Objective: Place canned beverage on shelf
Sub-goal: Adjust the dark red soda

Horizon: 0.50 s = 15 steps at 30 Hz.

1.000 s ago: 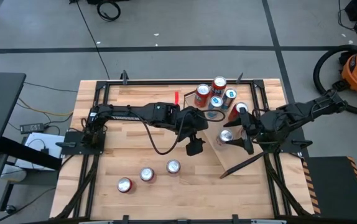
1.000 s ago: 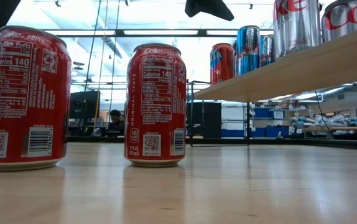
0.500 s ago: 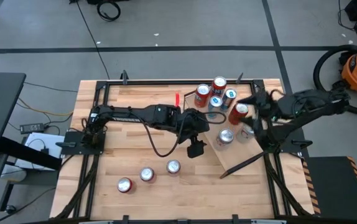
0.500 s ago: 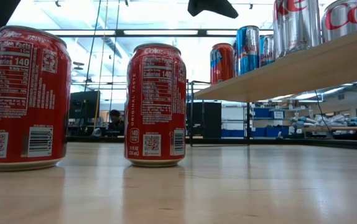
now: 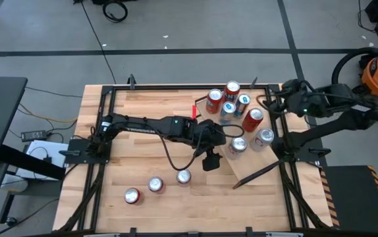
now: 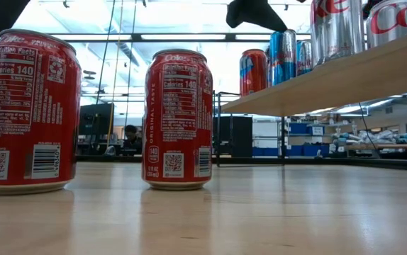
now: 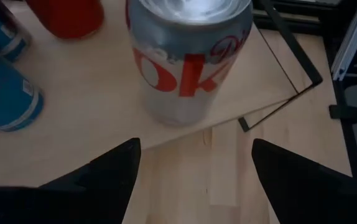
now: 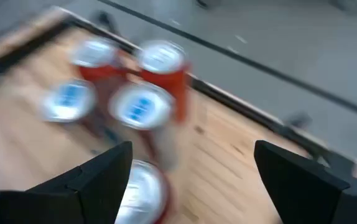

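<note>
L pincer [image 5: 210,160] open, empty | silver can [image 7: 188,59] on shelf [image 7: 97,106]

R wrist view motion-blurred: cans [image 8: 142,106] past the fingers [image 8: 91,180] are smears, labels unreadable. L wrist view: silver can [image 7: 188,59] ahead of the fingers [image 7: 104,177] cut off at frame top; blue can [image 7: 4,99] cut at edge. Low view: shelf [image 6: 331,78] runs off-frame; silver can tops cropped.

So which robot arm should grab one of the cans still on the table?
Probably the left. Its open gripper hangs just beside the nearest loose can, while the right gripper, also open, sits at the far edge past the shelf.
</note>
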{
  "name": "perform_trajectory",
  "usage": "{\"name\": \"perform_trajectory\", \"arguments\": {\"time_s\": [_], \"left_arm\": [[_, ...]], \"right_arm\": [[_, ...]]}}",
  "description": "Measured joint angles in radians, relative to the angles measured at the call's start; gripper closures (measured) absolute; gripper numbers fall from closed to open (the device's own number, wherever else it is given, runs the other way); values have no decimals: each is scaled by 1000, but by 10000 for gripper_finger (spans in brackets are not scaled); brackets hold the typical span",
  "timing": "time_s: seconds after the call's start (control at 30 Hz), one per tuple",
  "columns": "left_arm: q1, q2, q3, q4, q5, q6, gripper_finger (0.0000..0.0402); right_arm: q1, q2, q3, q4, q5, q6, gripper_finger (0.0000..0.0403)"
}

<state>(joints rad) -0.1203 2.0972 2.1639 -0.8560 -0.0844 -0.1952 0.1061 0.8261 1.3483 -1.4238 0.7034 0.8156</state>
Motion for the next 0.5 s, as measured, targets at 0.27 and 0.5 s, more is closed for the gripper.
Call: {"name": "perform_trajectory", "arguments": {"time_s": [0.27,0.5], "left_arm": [[0,-10,1,0,0,0,83],[-2,-10,1,1,4,0,83]], "right_arm": [[-161,12,-1,-129,-85,174,56],[-280,20,-54,-146,-167,103,56]]}}
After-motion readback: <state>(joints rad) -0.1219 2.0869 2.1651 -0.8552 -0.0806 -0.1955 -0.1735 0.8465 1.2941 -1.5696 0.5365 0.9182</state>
